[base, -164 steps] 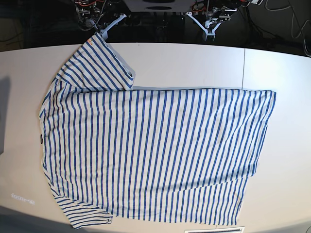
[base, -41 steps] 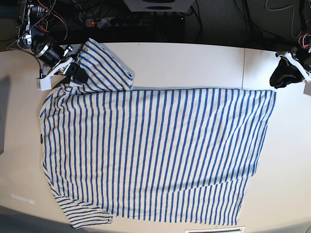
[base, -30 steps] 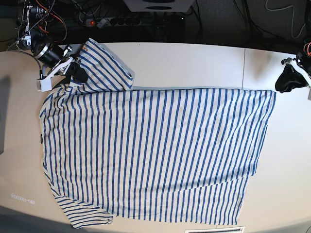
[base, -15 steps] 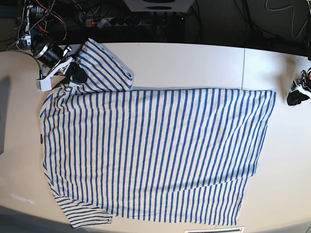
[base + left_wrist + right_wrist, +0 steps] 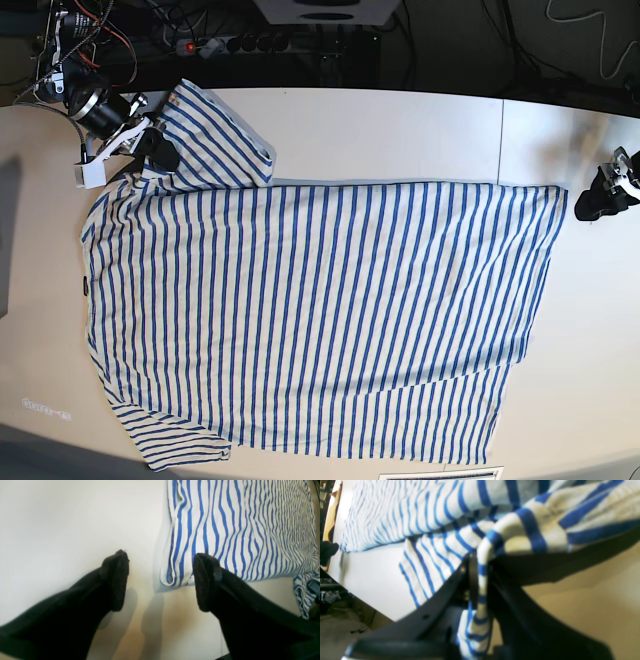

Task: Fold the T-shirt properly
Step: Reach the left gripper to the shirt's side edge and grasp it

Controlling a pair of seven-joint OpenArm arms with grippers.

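The T-shirt (image 5: 310, 310), white with narrow blue stripes, lies spread flat on the white table (image 5: 380, 130), one sleeve folded over at the far left. My right gripper (image 5: 158, 152) sits at that sleeve's base. Seen from the right wrist, it (image 5: 480, 585) is shut on a pinched fold of the striped T-shirt (image 5: 515, 532). My left gripper (image 5: 590, 205) is at the shirt's far right corner. In the left wrist view it (image 5: 160, 580) is open, and the T-shirt's corner (image 5: 175, 575) lies on the table between the two black fingers, close to the right one.
A seam (image 5: 502, 130) crosses the table at the right. Cables and a power strip (image 5: 230, 42) lie beyond the table's far edge. The shirt's lower hem reaches nearly to the near edge, where a vent grille (image 5: 440, 474) shows.
My left gripper has moved up and in toward the shirt's right corner, and its jaws have opened. The right gripper has moved up and sideways, and the shirt has stayed put.
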